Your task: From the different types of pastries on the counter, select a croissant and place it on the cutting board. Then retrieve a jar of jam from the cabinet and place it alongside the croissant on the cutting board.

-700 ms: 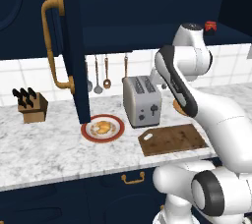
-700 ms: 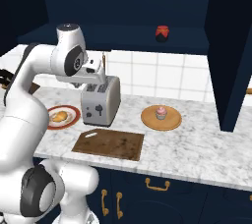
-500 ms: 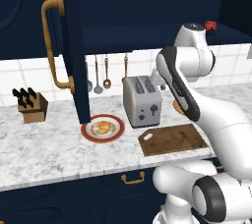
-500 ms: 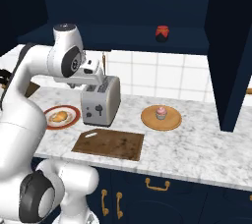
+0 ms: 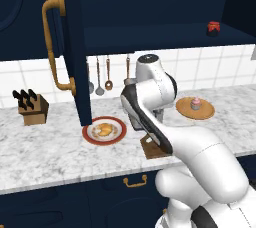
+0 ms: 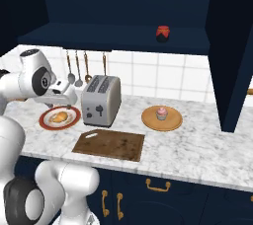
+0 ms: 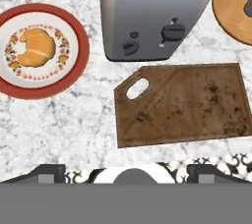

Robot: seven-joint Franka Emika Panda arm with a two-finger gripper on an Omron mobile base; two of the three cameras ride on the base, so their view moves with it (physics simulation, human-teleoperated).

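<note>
The golden croissant [image 5: 105, 130] [image 6: 59, 117] [image 7: 35, 47] lies on a red-rimmed plate [image 6: 47, 122] left of the toaster. The dark-brown cutting board [image 6: 109, 144] [image 7: 182, 103] sits bare in front of the toaster, its handle tab toward the plate. My gripper [image 6: 63, 98] [image 7: 127, 171] hovers above the counter [image 6: 197, 150] near the plate; its fingertips [image 7: 47, 171] stand far apart with nothing between them. The red jar of jam [image 5: 213, 28] [image 6: 163, 33] stands on the shelf of the open navy cabinet [image 5: 70, 47]. The pink cupcake [image 6: 161, 113] rests on a round wooden plate [image 6: 148, 120].
A silver toaster [image 6: 101, 100] [image 7: 152, 12] stands behind the board. Utensils [image 6: 77, 68] hang on the tiled wall. A knife block [image 5: 31, 108] sits at the far left. The open cabinet door with its brass handle [image 5: 52, 47] juts out above the plate; another open door [image 6: 232, 56] stands at the right.
The arm has swung left and down from above the toaster toward the croissant's plate. The pastries, board and jar have not moved.
</note>
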